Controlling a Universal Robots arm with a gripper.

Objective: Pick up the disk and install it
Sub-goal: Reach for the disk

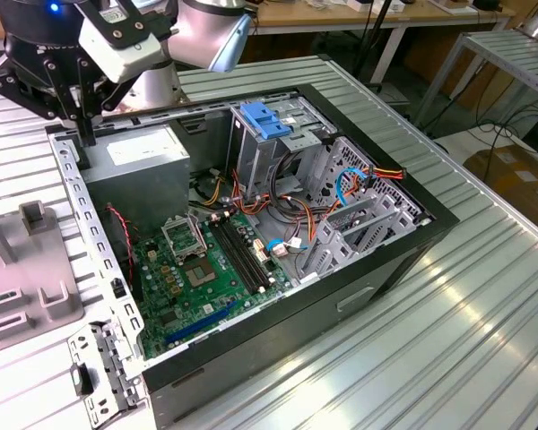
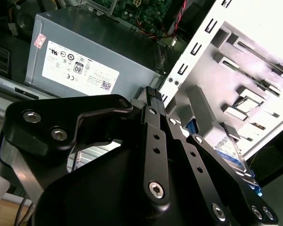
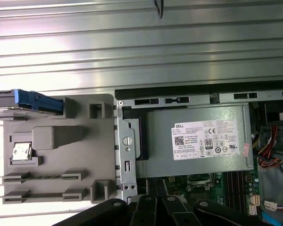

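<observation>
The disk stands on edge in a slot at one corner of the grey fixture tray, showing a silver body and a blue side rail. My gripper hangs over the rear corner of the open computer case, by the power supply and beside the tray. It is well apart from the disk. In the second wrist view the black fingers lie together, shut, with nothing between them. Their tips also show in the first wrist view.
The grey power supply box with a white sticker sits under the gripper. A light-blue clip tops the drive cage; the motherboard and cables fill the case. The ribbed metal table extends to the exterior view's right.
</observation>
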